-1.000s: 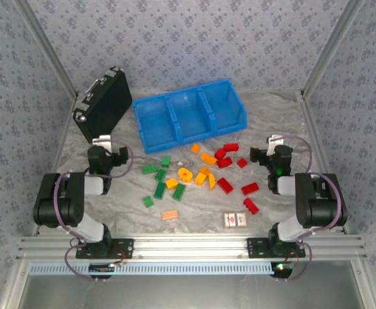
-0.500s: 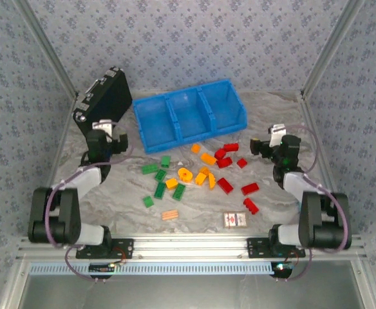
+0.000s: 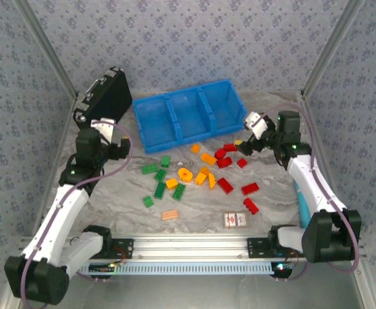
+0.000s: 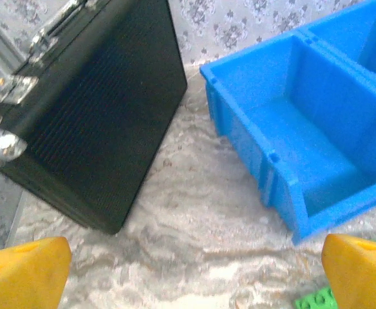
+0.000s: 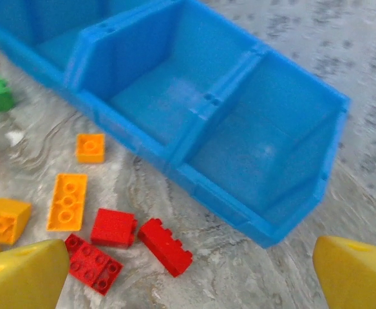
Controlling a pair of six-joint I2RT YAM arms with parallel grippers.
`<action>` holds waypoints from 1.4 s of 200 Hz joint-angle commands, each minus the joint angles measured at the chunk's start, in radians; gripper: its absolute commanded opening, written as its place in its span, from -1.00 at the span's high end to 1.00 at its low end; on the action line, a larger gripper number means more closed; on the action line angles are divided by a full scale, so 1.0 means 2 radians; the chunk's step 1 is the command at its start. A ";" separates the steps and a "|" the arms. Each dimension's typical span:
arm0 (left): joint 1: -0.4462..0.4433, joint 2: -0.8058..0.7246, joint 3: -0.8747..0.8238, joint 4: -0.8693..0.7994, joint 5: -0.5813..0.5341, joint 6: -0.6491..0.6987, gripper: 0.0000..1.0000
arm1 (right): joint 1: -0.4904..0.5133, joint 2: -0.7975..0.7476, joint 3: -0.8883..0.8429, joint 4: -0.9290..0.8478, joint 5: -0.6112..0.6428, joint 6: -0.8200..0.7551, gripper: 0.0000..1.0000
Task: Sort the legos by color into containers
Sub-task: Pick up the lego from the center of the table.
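Red, orange-yellow and green legos lie scattered on the marbled table in front of the blue three-bin tray (image 3: 188, 114): greens (image 3: 159, 190) on the left, orange ones (image 3: 185, 174) in the middle, reds (image 3: 225, 185) on the right. All three bins look empty. My left gripper (image 3: 120, 149) is open over bare table between the black case and the tray's left bin (image 4: 304, 135), with a green lego (image 4: 315, 300) by its right fingertip. My right gripper (image 5: 188, 277) is open above three red bricks (image 5: 165, 246) in front of the tray's right bin (image 5: 259, 154).
A black hard case (image 3: 104, 103) leans at the back left, close to the tray's left end. A tan ridged piece (image 3: 169, 214) and a white red-printed card (image 3: 234, 219) lie near the front edge. Patterned walls and metal posts enclose the table.
Both arms have unfolded and reached out from their bases. The left gripper rose toward the gap between case and tray; the right gripper swung left over the red bricks.
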 commanded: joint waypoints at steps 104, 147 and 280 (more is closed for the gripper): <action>-0.012 -0.200 -0.134 -0.106 0.051 0.051 -1.00 | 0.016 0.146 -0.033 -0.014 0.110 -0.200 -0.99; -0.012 -0.230 -0.149 -0.091 0.073 0.059 -1.00 | 0.022 0.207 0.022 -0.022 0.113 -0.222 -0.99; -0.012 -0.180 -0.154 -0.082 0.091 0.068 -1.00 | 0.038 0.315 0.104 -0.024 0.121 -0.224 -0.86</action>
